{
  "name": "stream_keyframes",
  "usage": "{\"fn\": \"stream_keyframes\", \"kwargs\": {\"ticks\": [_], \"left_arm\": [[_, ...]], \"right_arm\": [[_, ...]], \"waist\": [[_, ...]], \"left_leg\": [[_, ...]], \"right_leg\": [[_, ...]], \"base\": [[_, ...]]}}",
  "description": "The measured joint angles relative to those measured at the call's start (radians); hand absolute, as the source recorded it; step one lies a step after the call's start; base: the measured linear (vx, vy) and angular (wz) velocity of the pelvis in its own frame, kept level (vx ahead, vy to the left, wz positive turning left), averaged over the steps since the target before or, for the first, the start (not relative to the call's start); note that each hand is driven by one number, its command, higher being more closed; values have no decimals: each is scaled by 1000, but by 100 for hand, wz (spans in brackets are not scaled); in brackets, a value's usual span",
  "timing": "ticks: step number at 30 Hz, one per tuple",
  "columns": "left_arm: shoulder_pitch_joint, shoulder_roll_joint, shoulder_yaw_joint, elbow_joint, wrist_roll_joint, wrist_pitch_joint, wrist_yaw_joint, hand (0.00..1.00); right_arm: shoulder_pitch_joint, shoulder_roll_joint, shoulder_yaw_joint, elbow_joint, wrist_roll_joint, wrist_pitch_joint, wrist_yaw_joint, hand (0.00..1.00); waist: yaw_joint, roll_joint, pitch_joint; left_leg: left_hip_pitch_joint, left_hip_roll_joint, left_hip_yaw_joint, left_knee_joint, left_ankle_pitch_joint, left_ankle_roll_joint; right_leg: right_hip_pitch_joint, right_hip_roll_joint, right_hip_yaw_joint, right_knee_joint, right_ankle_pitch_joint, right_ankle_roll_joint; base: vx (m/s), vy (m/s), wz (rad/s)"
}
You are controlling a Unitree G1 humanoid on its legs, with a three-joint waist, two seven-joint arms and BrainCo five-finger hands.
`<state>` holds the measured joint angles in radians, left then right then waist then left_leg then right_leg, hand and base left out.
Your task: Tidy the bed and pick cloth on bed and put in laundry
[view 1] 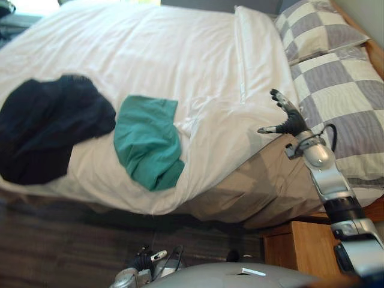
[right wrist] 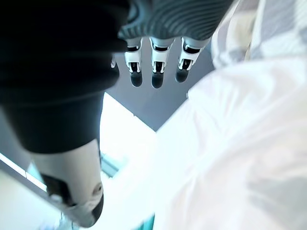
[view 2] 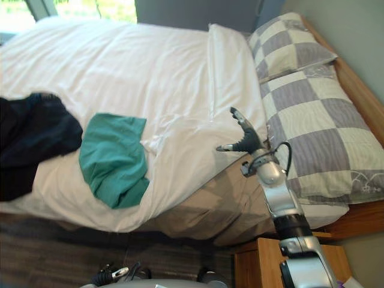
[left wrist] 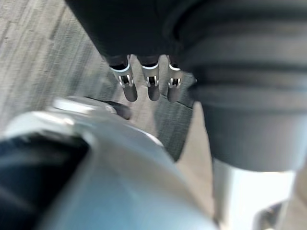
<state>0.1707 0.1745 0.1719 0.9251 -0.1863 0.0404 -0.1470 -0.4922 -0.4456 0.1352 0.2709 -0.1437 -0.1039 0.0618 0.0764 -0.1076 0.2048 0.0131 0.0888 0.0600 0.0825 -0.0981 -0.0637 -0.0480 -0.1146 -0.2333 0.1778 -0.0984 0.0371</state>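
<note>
Here, the task is judged to be at an early stage. Two garments are seen lying on the white duvet (view 1: 156, 54): a dark cloth (view 1: 48, 126) toward the robot's left, and a green cloth (view 1: 147, 141) just beside it, draped toward the duvet's near edge. Neither is held, and neither is judged to have been taken to the laundry yet. The duvet is rumpled at its near corner, where the brown sheet (view 1: 252, 186) beneath is exposed, so straightening is also taken to be outstanding. Two checked pillows (view 1: 348, 102) are set at the head of the bed.

The right hand (view 1: 289, 120) is raised on an extended arm above the duvet's turned-back corner, just beside the pillows. Its fingers are spread and relaxed, the thumb is held apart, and nothing is grasped. The left hand (left wrist: 152, 86) is hung low over the floor (view 1: 60, 240), with fingers straight and empty. A grasp of the duvet near its turned-back edge, to straighten it, is judged to be what is needed next.
</note>
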Motion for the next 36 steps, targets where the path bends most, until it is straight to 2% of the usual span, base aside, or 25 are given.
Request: {"fn": "stream_keyframes", "kwargs": {"ticks": [2,3,7,10,12,16,17,20,24,27,31,36], "left_arm": [[-53,28,1,-1,-23,1,0,0],[-84,41,8,-3,-33,5,0,0],[-129,52,46,-44,-37,15,-1,0],[-167,57,66,-43,-36,18,0,0],[-193,56,66,-42,-37,14,-1,0],[-295,5,65,-50,-41,7,-8,0],[-317,-9,65,-67,-42,8,-8,0],[-372,-41,66,-87,-68,11,-6,0],[-418,-45,66,-86,-81,24,6,0],[-418,-46,64,-87,-113,27,38,0],[-418,-43,64,-87,-119,35,44,0],[-410,-51,44,-86,-98,66,65,0]], "right_arm": [[-101,6,24,28,-2,8,-30,0],[-155,7,39,46,-13,18,-48,0],[-315,7,72,135,-38,41,-95,0],[-429,-4,73,201,-38,56,-130,0],[-488,-14,73,245,-38,72,-152,0],[-555,-55,63,216,-39,114,-202,0],[-567,-55,63,213,-40,127,-209,100],[-603,-56,51,188,-77,162,-223,100],[-628,-57,37,183,-81,214,-188,100],[-629,-57,40,202,-80,206,-174,100],[-609,-39,60,228,-77,180,-164,100],[-450,34,44,219,-62,134,-162,100]], "waist": [[19,-21,72],[31,-30,113],[55,-27,207],[76,-21,259],[85,-15,270],[100,18,291],[100,19,292],[102,29,299],[100,29,299],[98,29,299],[99,30,297],[101,19,263]], "left_leg": [[-79,5,-20,56,-2,-1],[-124,10,-26,88,-7,0],[-252,16,-59,187,-24,8],[-345,15,-72,254,-31,12],[-409,15,-78,297,-43,18],[-584,18,-99,457,-98,31],[-629,21,-99,508,-113,32],[-734,34,-99,621,-158,39],[-797,34,-94,658,-163,40],[-785,42,-86,657,-162,37],[-750,66,-76,651,-165,30],[-640,106,-56,590,-167,23]], "right_leg": [[-47,5,-3,8,9,-8],[-69,12,-3,1,18,0],[-126,31,-1,-24,54,7],[-186,33,0,-22,88,-9],[-235,33,0,-8,91,-7],[-394,20,8,143,41,-3],[-442,10,8,207,15,-4],[-548,4,12,335,-32,-6],[-629,-8,21,412,-57,-12],[-629,-10,27,428,-65,-21],[-597,7,27,410,-62,-28],[-466,54,27,281,-20,-31]], "base": [[-285,-25,27],[-227,-20,22],[-122,25,23],[-28,56,10],[-28,77,7],[-22,110,8],[-39,93,7],[-94,81,-3],[-87,12,1],[-24,-44,-5],[16,-67,-16],[76,-45,-18]]}}
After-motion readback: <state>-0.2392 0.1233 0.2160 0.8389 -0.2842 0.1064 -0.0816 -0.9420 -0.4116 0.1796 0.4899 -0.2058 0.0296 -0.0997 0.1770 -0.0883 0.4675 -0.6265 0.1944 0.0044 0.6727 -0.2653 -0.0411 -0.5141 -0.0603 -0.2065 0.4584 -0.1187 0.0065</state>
